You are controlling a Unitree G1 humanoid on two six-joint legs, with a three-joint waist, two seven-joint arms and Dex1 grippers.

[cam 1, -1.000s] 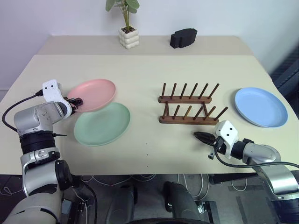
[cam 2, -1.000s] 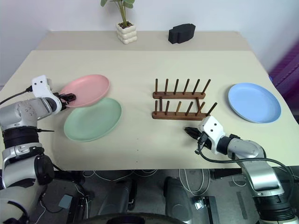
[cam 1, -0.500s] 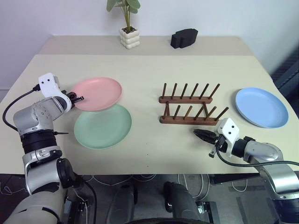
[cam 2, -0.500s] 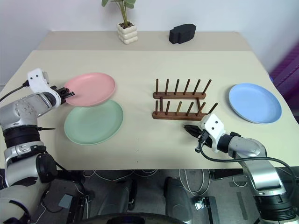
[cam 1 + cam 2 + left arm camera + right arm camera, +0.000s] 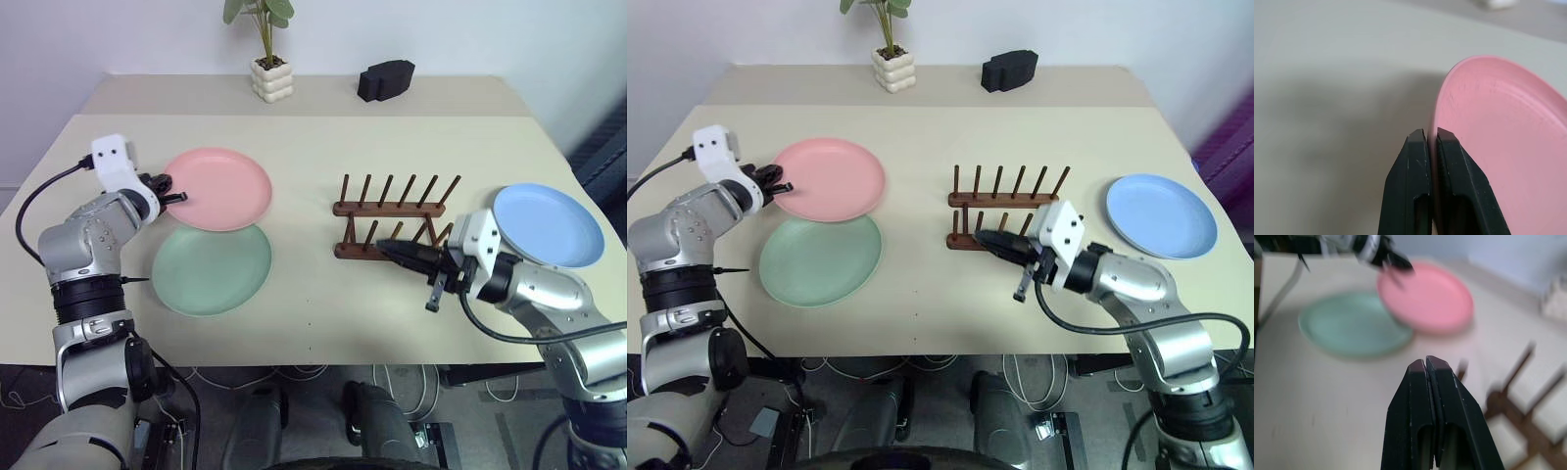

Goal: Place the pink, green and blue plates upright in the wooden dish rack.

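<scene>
over smooth beige table (image 5: 313, 304), left tool (image 5: 174, 199) pinches round matte pink plate (image 5: 220, 188); right tool (image 5: 384, 248) clenched empty.

The right end effector (image 5: 394, 251) covers part of the rack's (image 5: 392, 209) near rail; beyond its tips the rack looks blurred, pegs perhaps uncountable.

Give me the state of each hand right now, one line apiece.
Left hand: closed on the rim of the pink plate.
Right hand: closed, holding nothing.
</scene>
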